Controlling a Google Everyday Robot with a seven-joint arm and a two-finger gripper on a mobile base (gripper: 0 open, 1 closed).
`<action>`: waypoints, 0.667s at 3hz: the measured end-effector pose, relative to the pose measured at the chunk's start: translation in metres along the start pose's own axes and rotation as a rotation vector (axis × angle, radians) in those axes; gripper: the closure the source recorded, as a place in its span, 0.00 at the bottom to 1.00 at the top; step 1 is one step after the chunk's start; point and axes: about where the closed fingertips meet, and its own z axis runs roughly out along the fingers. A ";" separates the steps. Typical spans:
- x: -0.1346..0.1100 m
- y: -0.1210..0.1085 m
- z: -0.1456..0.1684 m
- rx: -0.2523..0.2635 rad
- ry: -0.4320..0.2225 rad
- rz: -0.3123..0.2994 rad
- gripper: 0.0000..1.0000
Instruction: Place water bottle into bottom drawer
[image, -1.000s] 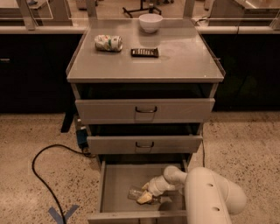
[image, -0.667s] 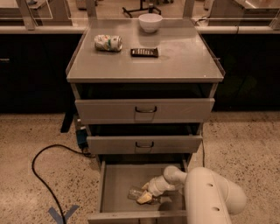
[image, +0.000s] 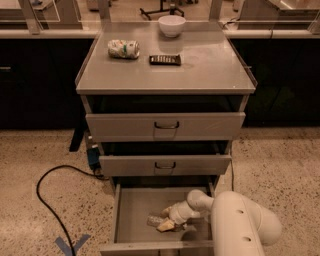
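The bottom drawer (image: 131, 206) is pulled open at the foot of the grey cabinet, with a plain flat grey inside. The water bottle (image: 155, 220), clear and crinkled, lies on its side on the drawer floor near the centre. My gripper (image: 167, 225) reaches down into the drawer from the right, its tip at the bottle's right end. My white arm (image: 240, 225) covers the drawer's right front corner.
Two shallower drawers (image: 165, 127) with dark handles stand partly open above. On the cabinet top (image: 210, 65) are a crushed white-green can (image: 123, 48), a dark wrapped snack bar and a white bowl (image: 171, 25). A black cable (image: 47, 200) loops on the floor at left.
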 end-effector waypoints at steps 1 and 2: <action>0.000 0.000 0.000 0.000 0.000 0.000 0.00; 0.000 0.000 0.000 0.000 0.000 0.000 0.00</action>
